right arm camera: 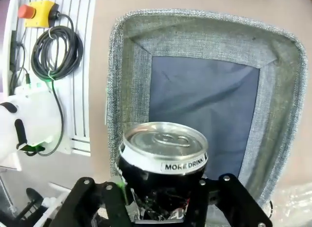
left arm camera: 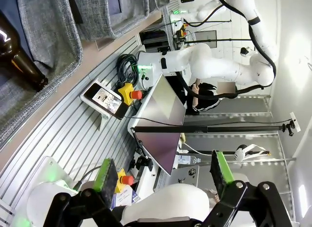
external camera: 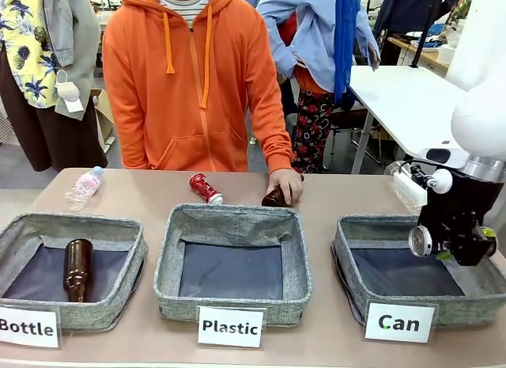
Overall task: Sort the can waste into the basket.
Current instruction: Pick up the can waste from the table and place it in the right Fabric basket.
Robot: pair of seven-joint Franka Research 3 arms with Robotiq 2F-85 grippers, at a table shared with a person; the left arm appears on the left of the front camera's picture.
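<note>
Above the Can basket (right arm camera: pixel 127 66) on the table (external camera: pixel 150 195), our right gripper (right arm camera: pixel 161 190) clamps 1 dark can (right arm camera: pixel 163 151) for dropping; left gripper (left arm camera: pixel 163 174) gapes empty.

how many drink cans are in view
2: a red can on the table beyond the Plastic basket, and a dark can in the right gripper above the Can basket.

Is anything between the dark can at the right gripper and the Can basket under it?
Nothing visible. The dark can sits between the jaws of the right gripper, directly over the Can basket, and nothing shows on the basket's dark base below it.
</note>
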